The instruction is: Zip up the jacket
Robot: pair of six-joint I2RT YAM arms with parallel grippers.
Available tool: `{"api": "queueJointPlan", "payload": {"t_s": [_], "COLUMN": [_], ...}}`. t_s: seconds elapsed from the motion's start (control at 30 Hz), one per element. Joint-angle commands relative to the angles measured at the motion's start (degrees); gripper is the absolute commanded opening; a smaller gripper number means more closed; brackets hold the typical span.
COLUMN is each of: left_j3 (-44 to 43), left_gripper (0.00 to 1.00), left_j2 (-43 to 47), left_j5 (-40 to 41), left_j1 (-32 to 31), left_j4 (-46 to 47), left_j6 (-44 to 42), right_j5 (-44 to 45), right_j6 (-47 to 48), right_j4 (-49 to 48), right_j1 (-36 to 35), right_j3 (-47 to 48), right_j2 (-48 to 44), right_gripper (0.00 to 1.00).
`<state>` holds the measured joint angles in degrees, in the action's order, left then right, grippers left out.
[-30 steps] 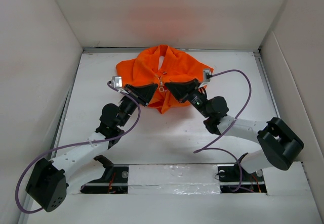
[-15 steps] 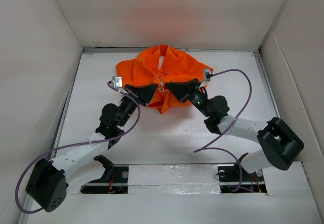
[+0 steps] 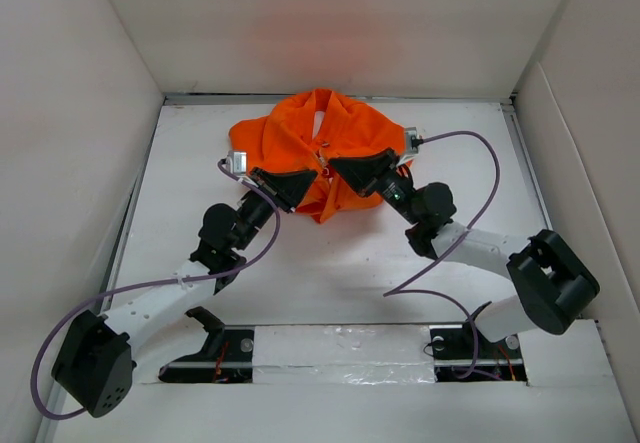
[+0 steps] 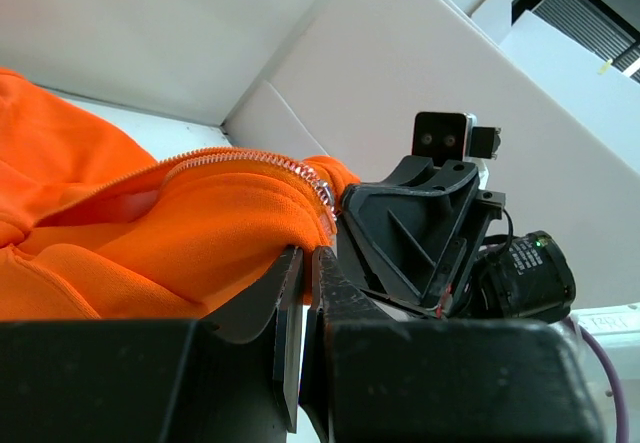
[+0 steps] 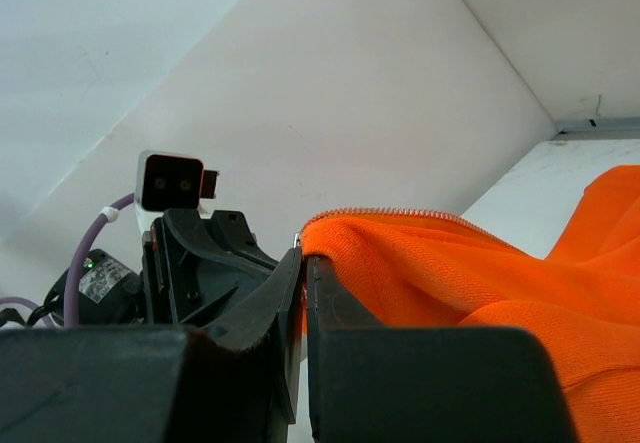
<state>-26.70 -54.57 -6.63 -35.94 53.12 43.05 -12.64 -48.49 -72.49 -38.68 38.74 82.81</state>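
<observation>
Nearest us, both arms are reaching forward from their bases across the white table (image 3: 330,273), with purple cables (image 3: 150,285) looping beside them. The left gripper (image 3: 308,176) and the right gripper (image 3: 336,165) are meeting almost tip to tip, each with its jaws pressed together on an orange front edge of the jacket (image 3: 345,128).

We are seeing the jacket bunched in a bright orange heap at the far middle of the table. Its collar is pointing away from us and a pale lining is showing at the neck. Silvery zipper teeth (image 4: 250,161) are running along the pinched edges, which are hanging slightly raised from the fingertips.

Each gripper is crowding the other's path, just across the fabric. Bare table is spreading out on both sides of the heap to the white walls (image 3: 340,23), and the jacket's far side is lying near the back wall.
</observation>
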Motion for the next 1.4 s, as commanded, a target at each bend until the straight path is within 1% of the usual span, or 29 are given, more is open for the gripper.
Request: {"api": "queueJointPlan", "payload": {"t_s": [0.0,0.17,0.4,0.47,1.37], "left_j3": [-1.08,-0.81,-0.90,-0.99,-1.25], "left_gripper": [0.00,0.00,0.00,0.00,0.00], "left_j2": [1.30,3.41,3.24,3.33,1.66], "left_j5": [-1.28,1.44,2.41,2.85,3.12], "left_j1": [-0.27,-0.27,-0.27,-0.27,-0.27], "left_j4": [5.41,5.06,4.88,4.54,2.78], "left_j6": [-0.25,-0.51,-0.60,-0.77,-0.24], "right_j5": [-1.16,0.16,0.52,0.60,0.69], "right_j6": [-0.82,0.68,1.20,1.03,3.84], "right_j4": [-10.21,-9.78,-10.04,-11.44,-9.34], "right_j1": [0.27,-0.26,-1.31,-1.31,-1.31], "right_j3": [1.34,-1.30,-2.97,-3.49,-1.74], "right_j2": [-0.36,-2.65,-3.26,-3.09,-4.67], "right_gripper": [0.00,0.00,0.00,0.00,0.00]}}
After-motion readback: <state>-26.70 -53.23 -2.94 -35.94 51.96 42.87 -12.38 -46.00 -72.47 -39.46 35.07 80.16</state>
